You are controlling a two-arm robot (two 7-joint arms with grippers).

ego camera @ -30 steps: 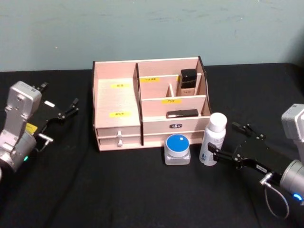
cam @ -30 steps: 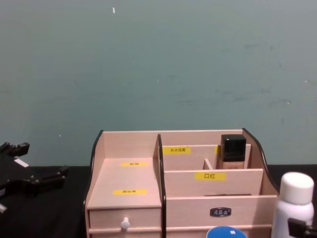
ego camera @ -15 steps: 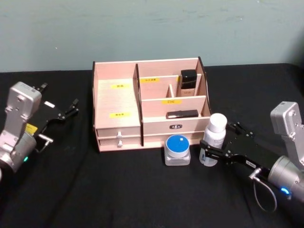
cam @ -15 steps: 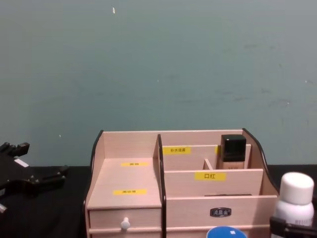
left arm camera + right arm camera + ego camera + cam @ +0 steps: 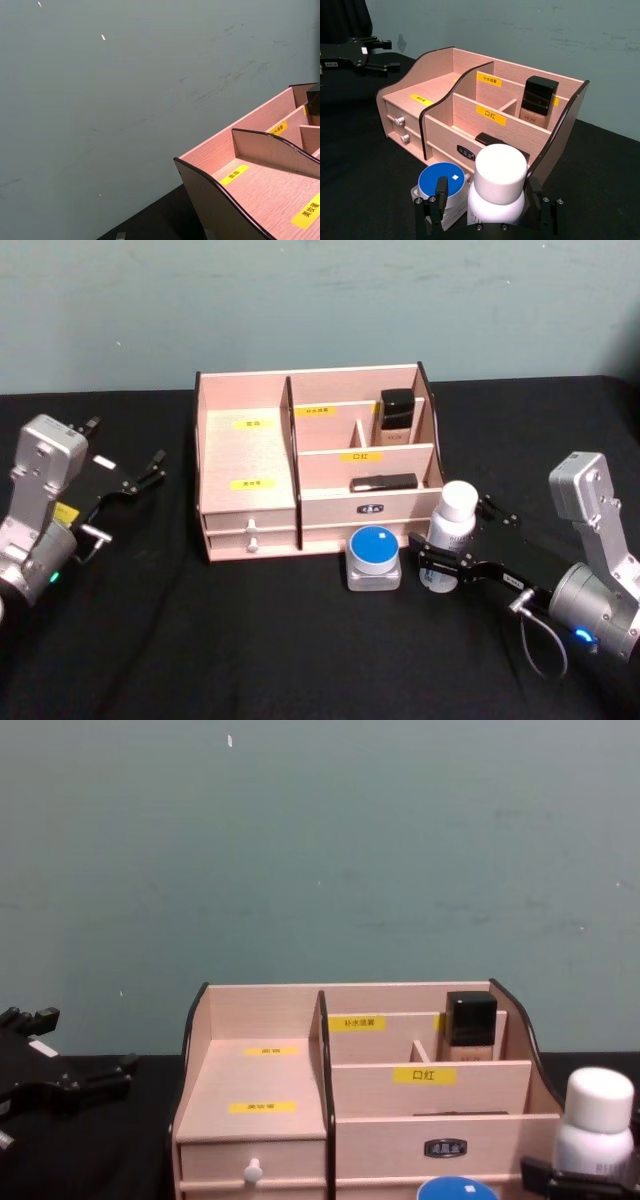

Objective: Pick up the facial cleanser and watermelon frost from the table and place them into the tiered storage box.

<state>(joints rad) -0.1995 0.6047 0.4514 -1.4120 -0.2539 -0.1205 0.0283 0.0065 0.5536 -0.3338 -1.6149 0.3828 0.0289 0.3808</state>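
Wrist view: R hand (image 5: 487, 184) astride facial cleanser (image 5: 500, 170), gaps.

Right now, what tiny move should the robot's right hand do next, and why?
Probably close the right gripper on the facial cleanser: its open fingers flank the upright bottle, which stands on the table beside the watermelon frost. The left gripper is parked far left.

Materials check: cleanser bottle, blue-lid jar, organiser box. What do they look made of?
Facial cleanser: opaque white plastic by the look, smooth, slightly glossy cap.
Watermelon frost: frosted translucent body, plastic or glass, cannot tell; flat blue lid likely plastic.
Tiered storage box: thin light wood-grain board, matte, dark cut edges, probably plywood or MDF.
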